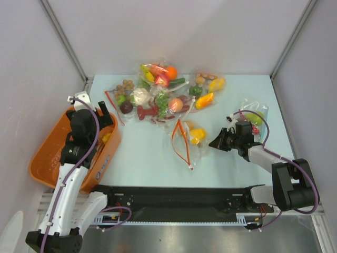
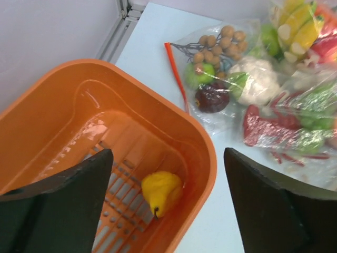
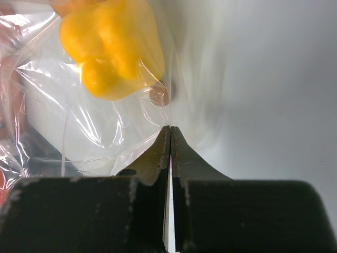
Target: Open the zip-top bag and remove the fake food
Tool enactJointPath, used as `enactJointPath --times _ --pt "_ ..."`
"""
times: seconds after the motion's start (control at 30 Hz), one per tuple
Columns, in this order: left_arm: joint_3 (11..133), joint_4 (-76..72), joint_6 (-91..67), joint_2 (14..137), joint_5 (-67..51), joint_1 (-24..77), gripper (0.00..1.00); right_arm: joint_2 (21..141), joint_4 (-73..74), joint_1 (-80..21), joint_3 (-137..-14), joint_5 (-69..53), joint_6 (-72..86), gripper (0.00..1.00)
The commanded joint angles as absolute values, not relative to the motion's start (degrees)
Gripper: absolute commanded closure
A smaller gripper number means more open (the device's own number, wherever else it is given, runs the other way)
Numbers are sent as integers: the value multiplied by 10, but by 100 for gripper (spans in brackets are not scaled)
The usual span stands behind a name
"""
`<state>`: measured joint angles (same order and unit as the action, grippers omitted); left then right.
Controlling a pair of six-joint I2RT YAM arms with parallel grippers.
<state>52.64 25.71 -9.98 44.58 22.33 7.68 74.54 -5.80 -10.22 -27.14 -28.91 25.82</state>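
The zip-top bag (image 1: 185,141) lies mid-table, its orange-red zip strip (image 1: 180,138) spread open toward the front. Yellow fake food (image 1: 197,133) sits inside it. My right gripper (image 1: 213,143) is at the bag's right side, shut on its clear plastic edge. In the right wrist view the closed fingertips (image 3: 170,129) pinch the bag's film (image 3: 89,126), with the yellow piece (image 3: 113,47) just beyond them. My left gripper (image 1: 90,108) hangs open and empty over the orange basket (image 1: 50,155). A yellow toy pear (image 2: 160,192) lies in the basket (image 2: 158,100), below the open left gripper (image 2: 167,155).
A heap of other clear bags with toy fruit and vegetables (image 1: 158,95) fills the back of the table, also showing in the left wrist view (image 2: 253,84). Another bag with a green piece (image 1: 254,115) lies behind the right arm. Grey walls close in the sides.
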Motion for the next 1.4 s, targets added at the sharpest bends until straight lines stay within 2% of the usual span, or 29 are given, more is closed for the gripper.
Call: enactJointPath --times 0.0,0.1,0.37,0.63,0.9,1.0,1.03,1.13,1.37 --pt "526 250 -93 439 230 71 4 738 -61 -98 -287 -296 249 100" --pt "519 250 -87 438 222 71 2 735 -56 -99 -287 -294 248 100" --pt "528 240 -91 453 160 92 17 731 -48 -92 -290 -291 243 100" --pt "555 202 -94 501 234 334 18 737 -41 -85 -295 -292 237 100" --pt "552 70 -126 596 137 476 21 735 -47 -84 -289 -296 244 100" --pt "549 52 -135 638 113 490 32 735 -52 -85 -286 -298 246 100" --pt "545 39 -140 646 106 496 41 736 -54 -84 -285 -298 247 100" --pt "532 18 -151 668 90 504 57 737 -57 -84 -284 -301 247 100" --pt "536 11 -149 720 84 527 57 740 -58 -82 -287 -308 246 100"
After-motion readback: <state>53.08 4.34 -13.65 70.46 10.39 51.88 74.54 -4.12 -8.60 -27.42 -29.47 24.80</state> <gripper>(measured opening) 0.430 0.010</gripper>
